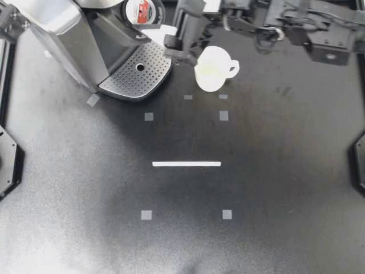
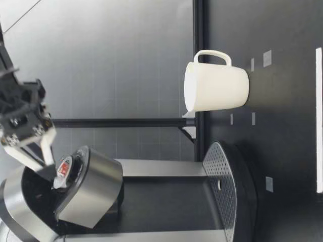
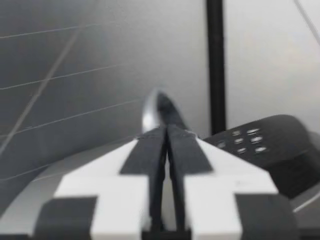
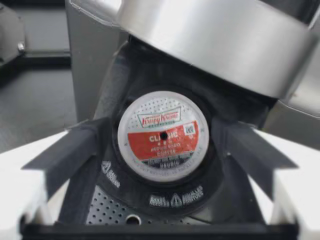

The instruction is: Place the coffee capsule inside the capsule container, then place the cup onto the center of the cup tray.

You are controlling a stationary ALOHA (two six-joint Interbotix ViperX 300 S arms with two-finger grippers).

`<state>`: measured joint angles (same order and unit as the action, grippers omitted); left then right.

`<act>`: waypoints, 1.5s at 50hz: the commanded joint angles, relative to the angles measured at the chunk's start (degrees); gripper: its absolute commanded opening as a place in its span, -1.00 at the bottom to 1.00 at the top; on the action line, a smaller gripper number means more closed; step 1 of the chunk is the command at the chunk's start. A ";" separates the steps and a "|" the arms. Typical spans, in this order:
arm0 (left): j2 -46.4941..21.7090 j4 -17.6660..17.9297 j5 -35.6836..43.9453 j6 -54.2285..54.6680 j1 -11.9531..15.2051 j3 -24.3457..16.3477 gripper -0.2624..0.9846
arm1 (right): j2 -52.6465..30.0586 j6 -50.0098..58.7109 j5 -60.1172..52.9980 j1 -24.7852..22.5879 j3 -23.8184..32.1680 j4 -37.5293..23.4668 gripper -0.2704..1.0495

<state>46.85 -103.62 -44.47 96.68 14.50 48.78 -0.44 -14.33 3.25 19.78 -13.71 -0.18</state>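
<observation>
Sitting spot: round red-and-white foil-lidded coffee capsule [image 4: 163, 134], down in black capsule container [image 4: 165, 197], far left.
Right tool [image 1: 162, 31]: released, straddling capsule without touching.
Left tool [image 3: 161, 107]: clenched, empty.
White ceramic cup [image 1: 212, 69]: on worktop [image 1: 256, 171], right of perforated cup tray [image 1: 137, 71]; likely rigid, slick, breakable; grip rim or handle.

Front & mid table [image 1: 182, 240] free — wide passage. Cup [image 1: 211, 71] stands just beside the cup tray [image 1: 137, 77]; my right arm [image 1: 256, 23] crosses behind it to the machine [image 1: 63, 34]. Raised lid [image 4: 210, 40] overhangs the capsule container [image 4: 172, 200] — tight.
</observation>
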 commanded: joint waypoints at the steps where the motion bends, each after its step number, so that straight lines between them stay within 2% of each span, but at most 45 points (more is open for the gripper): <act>1: 0.70 -0.26 -1.93 0.18 0.18 -0.18 -0.40 | 4.22 0.18 -2.29 0.35 -1.05 0.35 0.64; 18: 2.02 -0.26 -6.50 0.44 0.18 1.32 -0.40 | 14.15 2.55 -14.24 -0.70 -13.62 1.67 0.59; 26: -0.09 -0.26 -9.76 0.53 0.44 1.49 -0.40 | 17.23 5.10 -23.38 -2.37 -19.69 1.67 0.40; 34: -2.72 -0.26 -9.93 1.49 2.29 0.97 -0.40 | 18.54 7.12 -30.67 -3.25 -24.08 1.67 0.22; 53: -6.68 -0.26 -4.39 5.45 7.38 -0.70 -0.40 | 22.50 9.14 -34.45 -3.87 -28.65 1.58 0.18; 75: -7.91 -0.35 2.11 6.50 7.91 -1.67 -0.40 | 24.70 9.14 -37.18 -3.87 -30.85 1.58 0.18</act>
<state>38.94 -103.62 -43.24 103.10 22.15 48.69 23.12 -5.19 -33.31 16.26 -45.18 1.41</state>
